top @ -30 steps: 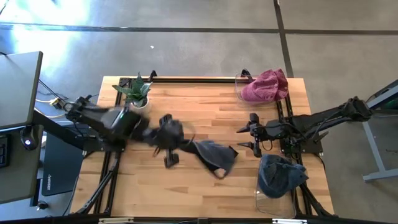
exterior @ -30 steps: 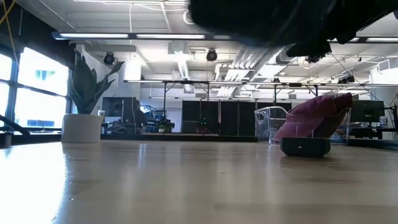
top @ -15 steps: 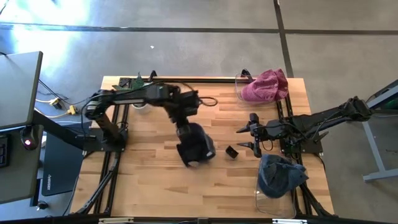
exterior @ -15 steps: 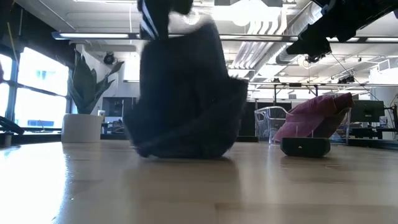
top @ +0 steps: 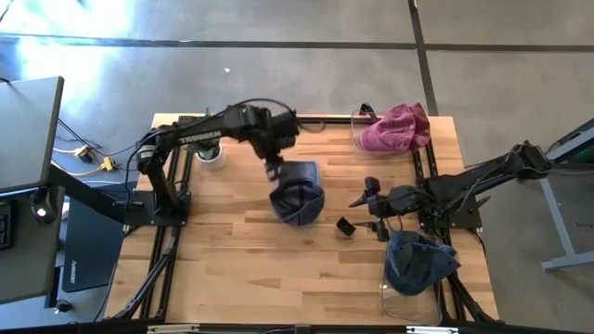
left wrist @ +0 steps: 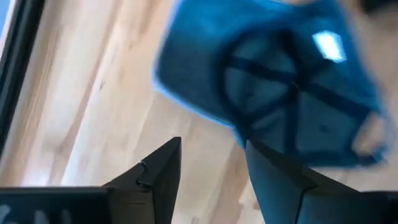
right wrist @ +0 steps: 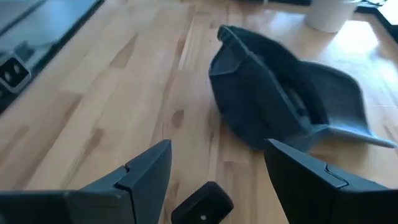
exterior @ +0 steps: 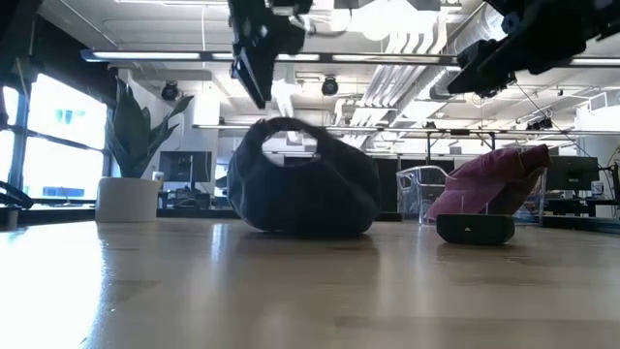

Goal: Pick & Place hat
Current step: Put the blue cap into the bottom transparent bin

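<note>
Partly blurred, hat (left wrist: 273, 81) beyond left hand (left wrist: 211, 168)

You are looking at a wooden tabletop (top: 232, 269) carrying several bystander items. A potted plant (top: 206, 139) in a white pot is standing at the far left corner. A small black block (top: 344, 226) is lying on the boards right of centre. Two clear plastic containers are sitting at the right edge: one (top: 364, 122) far, one (top: 408, 301) near.
</note>
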Action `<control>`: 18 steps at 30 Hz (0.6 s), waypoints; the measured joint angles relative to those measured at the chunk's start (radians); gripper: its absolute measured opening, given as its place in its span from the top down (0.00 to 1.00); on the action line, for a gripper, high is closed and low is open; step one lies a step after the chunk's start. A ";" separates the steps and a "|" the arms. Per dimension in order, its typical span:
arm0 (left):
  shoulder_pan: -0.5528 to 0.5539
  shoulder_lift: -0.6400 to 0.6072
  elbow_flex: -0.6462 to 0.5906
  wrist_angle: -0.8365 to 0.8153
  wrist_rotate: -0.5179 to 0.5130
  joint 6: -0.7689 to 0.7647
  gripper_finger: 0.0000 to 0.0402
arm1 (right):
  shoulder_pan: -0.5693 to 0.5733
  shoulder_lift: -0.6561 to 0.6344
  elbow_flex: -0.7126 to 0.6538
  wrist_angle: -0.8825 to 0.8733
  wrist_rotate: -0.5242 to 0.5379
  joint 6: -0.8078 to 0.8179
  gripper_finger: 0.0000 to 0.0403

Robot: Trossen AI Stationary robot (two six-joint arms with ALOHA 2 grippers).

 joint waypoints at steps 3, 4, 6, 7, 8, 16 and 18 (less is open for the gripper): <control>-0.110 -0.012 -0.013 0.016 -0.028 0.062 0.59 | 0.018 0.075 0.000 0.056 0.000 -0.029 0.37; -0.155 -0.009 -0.027 0.012 -0.043 0.082 0.60 | 0.022 0.099 0.000 0.078 0.000 -0.041 0.37; -0.248 -0.004 -0.067 0.027 -0.075 0.128 0.62 | 0.025 0.145 0.000 0.119 -0.004 -0.063 0.37; -0.293 -0.004 -0.093 0.045 -0.086 0.152 0.63 | 0.023 0.165 0.000 0.140 -0.014 -0.072 0.37; -0.338 -0.008 -0.126 0.066 -0.096 0.169 0.64 | 0.019 0.184 0.000 0.158 -0.023 -0.083 0.37; -0.486 -0.081 -0.516 0.278 -0.262 0.006 0.74 | -0.091 0.410 0.111 0.284 -0.097 -0.249 0.37; -0.489 -0.128 -0.614 0.372 -0.257 -0.038 0.76 | -0.134 0.486 0.182 0.269 -0.099 -0.328 0.37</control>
